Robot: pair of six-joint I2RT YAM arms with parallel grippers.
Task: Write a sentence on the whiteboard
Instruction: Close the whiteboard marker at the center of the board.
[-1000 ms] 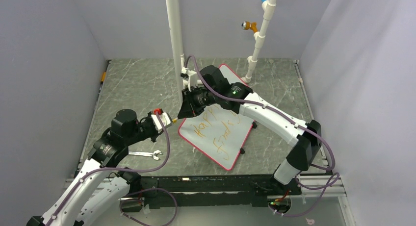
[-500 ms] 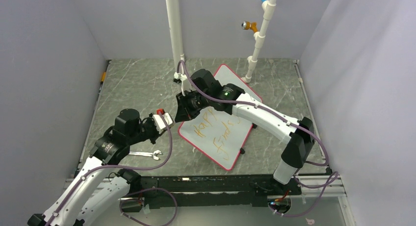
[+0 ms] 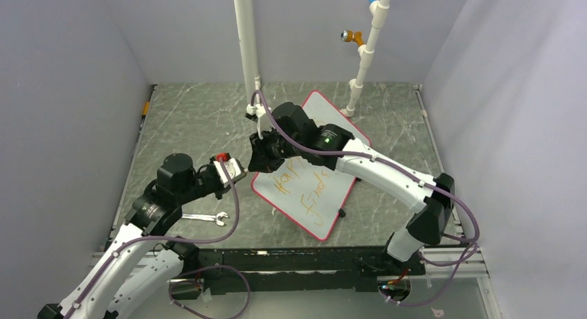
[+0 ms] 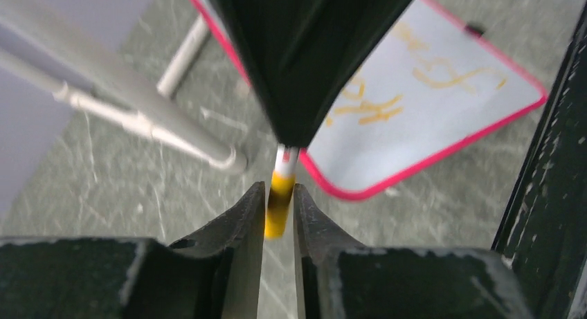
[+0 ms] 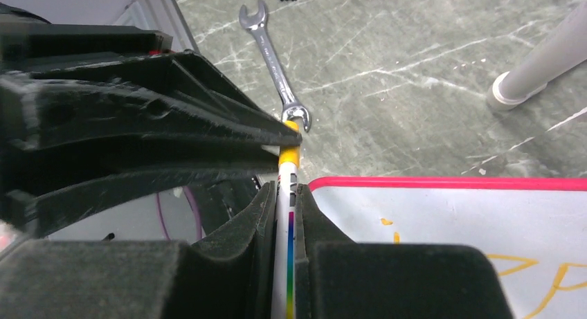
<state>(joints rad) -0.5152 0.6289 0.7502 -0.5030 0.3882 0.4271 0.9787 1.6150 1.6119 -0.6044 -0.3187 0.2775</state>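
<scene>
1. The left arm point(image 3: 114, 263) has white moulded link shells joined by black cylindrical joint housings.
2. The right arm point(image 3: 387, 168) is built the same way. A small green light point(image 3: 328, 133) glows on its black forearm housing.
3. Thin purple cables point(image 3: 237, 201) loop loosely along both arms.
4. A white wrist block point(image 3: 229, 172) on the left arm carries a red tab point(image 3: 221, 157).
5. The fingers point(image 4: 239, 225) are matte black wedges — scuffed, with pale chipped edges.

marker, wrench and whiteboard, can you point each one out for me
marker point(image 4: 280, 207): left wrist view, on its yellow end.
wrench point(image 5: 273, 63): right wrist view, on the middle of its shaft.
whiteboard point(image 5: 450, 215): right wrist view, on the bare white surface below the pink frame.
</scene>
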